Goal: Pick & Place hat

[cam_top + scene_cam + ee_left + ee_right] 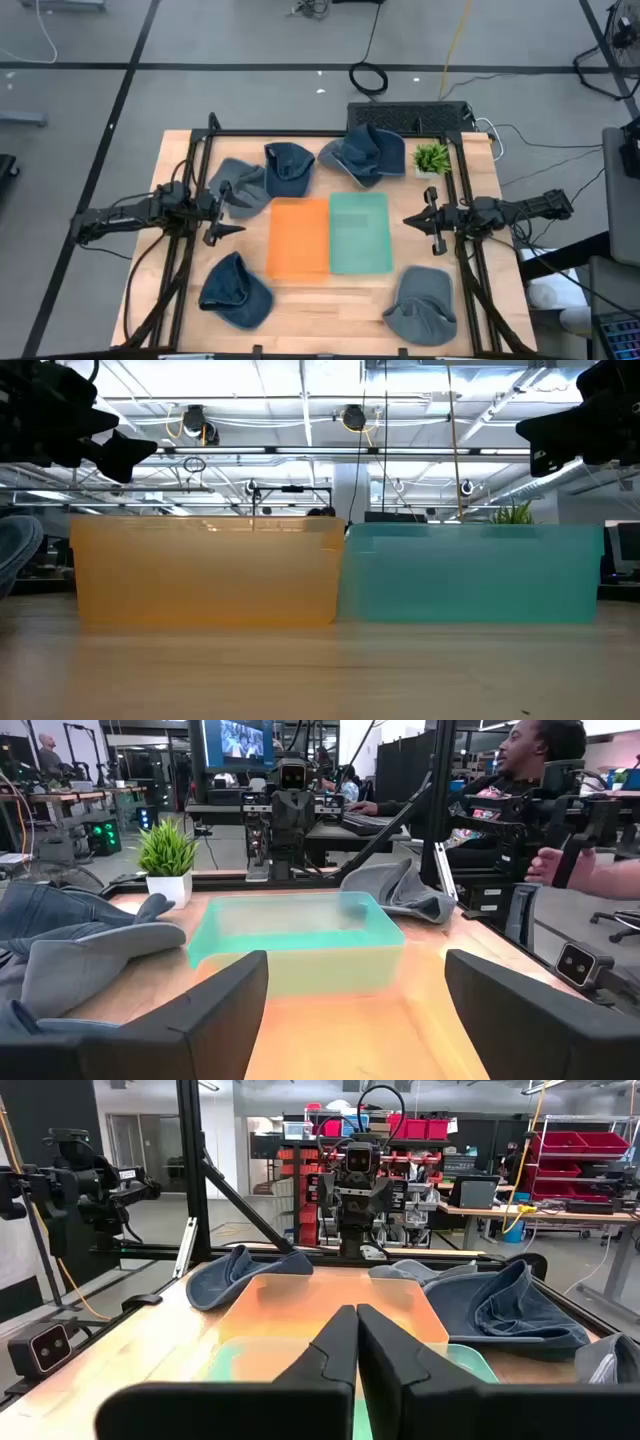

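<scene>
**Q:** Wood surface contents?

**A:** The wooden table carries 2 shallow bins side by side at its centre, touching along 1 edge: an orange bin toward the left arm and a teal bin toward the right arm. Both bins hold nothing. 6 hats lie around them on the table.

**Q:** Hat positions?

**A:** Along the far edge, 4 hats: a grey hat, a dark blue hat just beside it, and an overlapping grey hat and dark blue hat behind the teal bin. At the near edge, 2 hats: a navy hat on the left side and a slate hat on the right side. A small potted plant stands at the far right corner.

**Q:** Gripper status?

**A:** The left gripper hangs above the table between the grey hat and the orange bin, jaws spread wide, holding nothing; its wrist view shows both fingers well apart. The right gripper hangs just beside the teal bin's outer edge, fingers pressed together, empty. Neither gripper touches a hat.

**Q:** Background?

**A:** A seated person shows beyond the table in the left wrist view.
</scene>
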Tool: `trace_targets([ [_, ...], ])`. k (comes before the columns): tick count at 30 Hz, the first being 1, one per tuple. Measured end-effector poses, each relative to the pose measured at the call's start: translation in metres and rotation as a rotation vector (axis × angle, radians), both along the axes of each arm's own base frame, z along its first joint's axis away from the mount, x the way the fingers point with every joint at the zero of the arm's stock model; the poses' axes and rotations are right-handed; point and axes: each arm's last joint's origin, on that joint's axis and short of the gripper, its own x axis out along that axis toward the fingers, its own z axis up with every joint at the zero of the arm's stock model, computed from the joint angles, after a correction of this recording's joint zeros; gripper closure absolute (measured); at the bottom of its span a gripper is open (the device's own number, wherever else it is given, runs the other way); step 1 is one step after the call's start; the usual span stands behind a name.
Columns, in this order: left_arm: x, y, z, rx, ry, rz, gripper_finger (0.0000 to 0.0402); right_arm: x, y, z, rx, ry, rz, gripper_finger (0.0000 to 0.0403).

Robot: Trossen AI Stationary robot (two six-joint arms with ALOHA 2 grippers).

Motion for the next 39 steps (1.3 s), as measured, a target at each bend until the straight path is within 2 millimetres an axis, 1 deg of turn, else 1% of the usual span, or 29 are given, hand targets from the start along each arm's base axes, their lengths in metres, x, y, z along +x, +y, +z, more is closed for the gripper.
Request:
trace_targets([
  [28, 0.0000, 0.0000, 0.0001, 0.000, -0.001, 0.000, 0.0091, 0.0000, -0.0001, 0.0007, -0.002, -0.008, -0.001, 0.0403],
  [34, 0.0000, 0.0000, -0.0001, 0.000, 0.000, 0.000, 0.0091, -0.0001, -0.0002, 0.0016, 0.032, -0.014, -0.003, 0.0402],
  [36, 0.0000, 0.0000, -0.0001, 0.000, 0.000, 0.000, 0.0091, -0.0002, -0.0002, 0.0030, 0.038, -0.028, -0.003, 0.0396],
  [39, 0.0000, 0.0000, -0.0001, 0.000, 0.000, 0.000, 0.0092, -0.0006, -0.0003, 0.0062, 0.078, -0.058, 0.003, 0.0364],
])
